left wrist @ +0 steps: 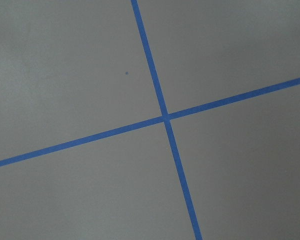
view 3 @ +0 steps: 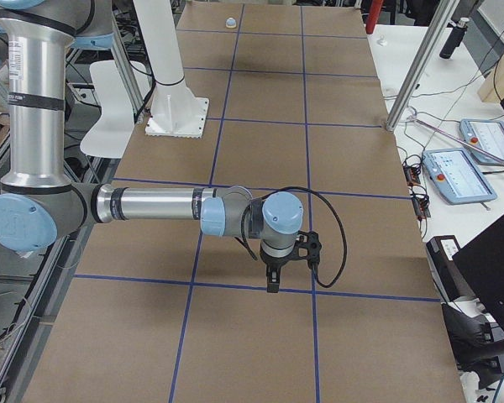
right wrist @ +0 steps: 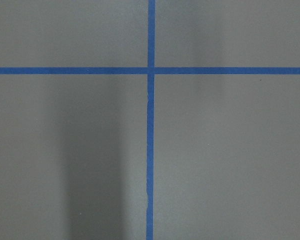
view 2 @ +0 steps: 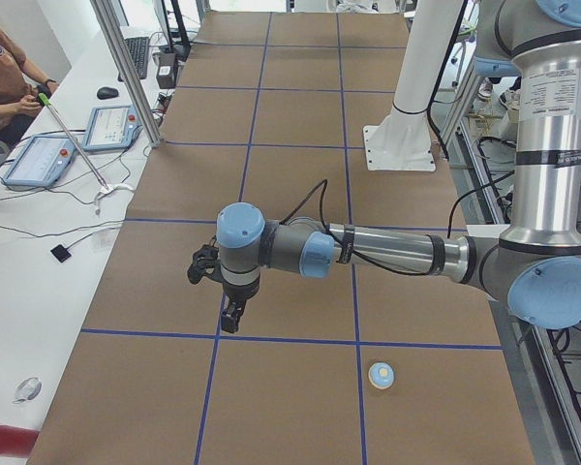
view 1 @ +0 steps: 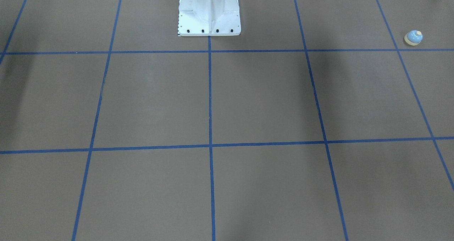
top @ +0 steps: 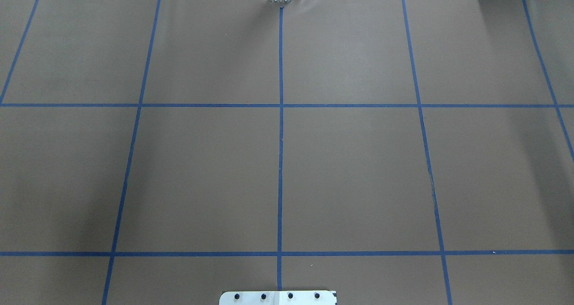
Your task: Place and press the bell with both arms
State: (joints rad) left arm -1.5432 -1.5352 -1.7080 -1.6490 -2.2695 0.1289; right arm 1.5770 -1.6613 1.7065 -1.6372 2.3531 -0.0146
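Observation:
The bell (view 1: pixel 413 37) is a small light-blue dome with a cream button. It stands upright on the brown table near the end on the robot's left, and also shows in the exterior left view (view 2: pixel 381 375) and far off in the exterior right view (view 3: pixel 231 22). My left gripper (view 2: pixel 230 318) points down above the table, well apart from the bell, toward the operators' side. My right gripper (view 3: pixel 272 284) points down over a blue tape line at the other end. I cannot tell whether either is open or shut. Both wrist views show only table and tape.
The white pedestal base (view 1: pixel 209 14) stands at the robot's side of the table (top: pixel 358 170), which is marked with a blue tape grid. A seated operator (view 2: pixel 5 77), tablets (view 2: pixel 116 126) and aluminium posts (view 2: pixel 126 73) line the far side.

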